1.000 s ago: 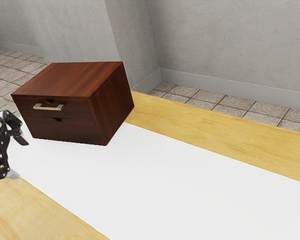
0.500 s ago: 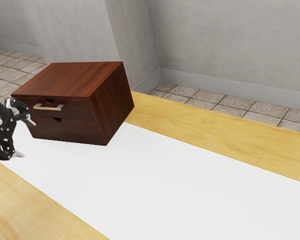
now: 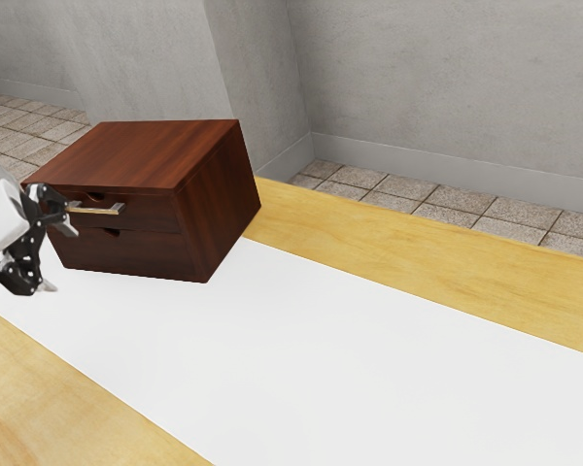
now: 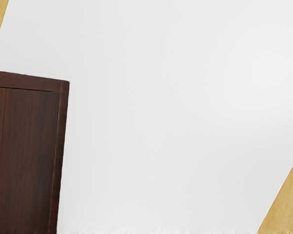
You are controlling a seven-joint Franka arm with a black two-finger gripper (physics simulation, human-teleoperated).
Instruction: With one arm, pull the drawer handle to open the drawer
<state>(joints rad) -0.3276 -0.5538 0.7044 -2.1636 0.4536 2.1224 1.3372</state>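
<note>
A dark wooden cabinet (image 3: 160, 155) with two drawers stands at the back left of the table in the exterior view. The upper drawer (image 3: 148, 211) carries a brass bar handle (image 3: 102, 207), and its front sits flush with the cabinet. My black gripper (image 3: 62, 212) is at the handle's left end, open, with both fingertips lower than the bar. The lower drawer (image 3: 126, 248) has only a small notch. In the wrist view, the cabinet's dark front (image 4: 24, 161) lies at the left edge.
The cabinet rests on a white mat (image 3: 301, 340) that runs along the light wooden table (image 3: 437, 252). Grey walls and a tiled floor (image 3: 466, 209) lie beyond the table's far edge. Open mat stretches to the exterior view's right of the cabinet.
My hand has risen from low beside the table's left edge and moved right to the handle's left end. The cabinet and its drawers have not moved.
</note>
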